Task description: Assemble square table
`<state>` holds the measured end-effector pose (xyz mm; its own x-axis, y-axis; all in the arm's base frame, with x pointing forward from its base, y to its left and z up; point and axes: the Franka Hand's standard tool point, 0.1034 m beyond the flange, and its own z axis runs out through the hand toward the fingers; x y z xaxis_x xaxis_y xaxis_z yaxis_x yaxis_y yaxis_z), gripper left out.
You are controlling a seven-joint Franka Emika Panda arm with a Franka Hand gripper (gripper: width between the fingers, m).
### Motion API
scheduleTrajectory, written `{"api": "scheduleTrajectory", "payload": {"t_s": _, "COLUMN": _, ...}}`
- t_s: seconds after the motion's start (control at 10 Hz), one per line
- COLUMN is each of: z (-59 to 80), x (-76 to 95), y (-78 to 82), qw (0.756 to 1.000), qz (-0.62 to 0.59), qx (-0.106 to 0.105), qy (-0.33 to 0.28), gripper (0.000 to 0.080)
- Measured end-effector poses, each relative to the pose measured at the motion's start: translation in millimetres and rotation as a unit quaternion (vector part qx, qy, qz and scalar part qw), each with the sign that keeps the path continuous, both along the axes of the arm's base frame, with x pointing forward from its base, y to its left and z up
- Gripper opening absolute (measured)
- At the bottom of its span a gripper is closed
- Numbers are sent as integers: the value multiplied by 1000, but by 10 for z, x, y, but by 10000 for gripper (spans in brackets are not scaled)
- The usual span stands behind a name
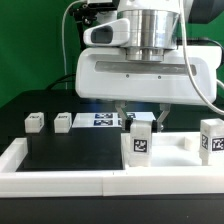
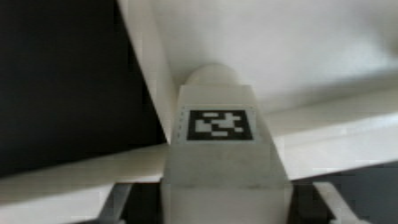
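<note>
Jaws closed on an upright white leg point(image 1: 138, 142) near the centre of the black bench point(image 1: 70, 145), just behind the near run of the white border rail point(image 1: 60, 182); contact between its lower end and the bench not tellable. Black-and-white tag point(image 2: 217, 123) on this leg facing the wrist view, dark jaws flanking both sides. Second leg point(image 1: 212, 140) upright at the exterior view's right, well apart. Third leg point(image 1: 35, 122) and fourth leg point(image 1: 63, 121) far back at the exterior view's left, near each other but not touching. Marker board point(image 1: 101, 121) flat at far centre, just beside the fourth leg. Wide white surface point(image 2: 302, 50) beyond the gripped leg, identity unclear.
</note>
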<state>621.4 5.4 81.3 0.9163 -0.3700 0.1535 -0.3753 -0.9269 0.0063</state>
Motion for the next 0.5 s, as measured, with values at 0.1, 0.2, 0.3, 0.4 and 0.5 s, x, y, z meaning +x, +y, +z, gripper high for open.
{"api": "scheduleTrajectory", "payload": {"t_s": 0.1, "z": -6, "x": -4, "y": 0, "qw": 999, "qz": -49, "qx": 7, "qy": -4, "gripper": 294}}
{"api": "scheduleTrajectory", "payload": {"t_s": 0.2, "z": -8, "x": -2, "y": -6, "qw": 995, "qz": -93, "qx": 16, "qy": -10, "gripper": 294}}
{"api": "scheduleTrajectory", "payload": {"t_s": 0.3, "z": -12, "x": -4, "y": 3, "qw": 987, "qz": -158, "qx": 29, "qy": -14, "gripper": 294}}
{"api": "scheduleTrajectory", "payload": {"t_s": 0.4, "z": -15, "x": -3, "y": 14, "qw": 977, "qz": -211, "qx": 37, "qy": -18, "gripper": 294}}
{"api": "scheduleTrajectory", "payload": {"t_s": 0.5, "z": -17, "x": -6, "y": 20, "qw": 968, "qz": -246, "qx": 41, "qy": -19, "gripper": 294}}
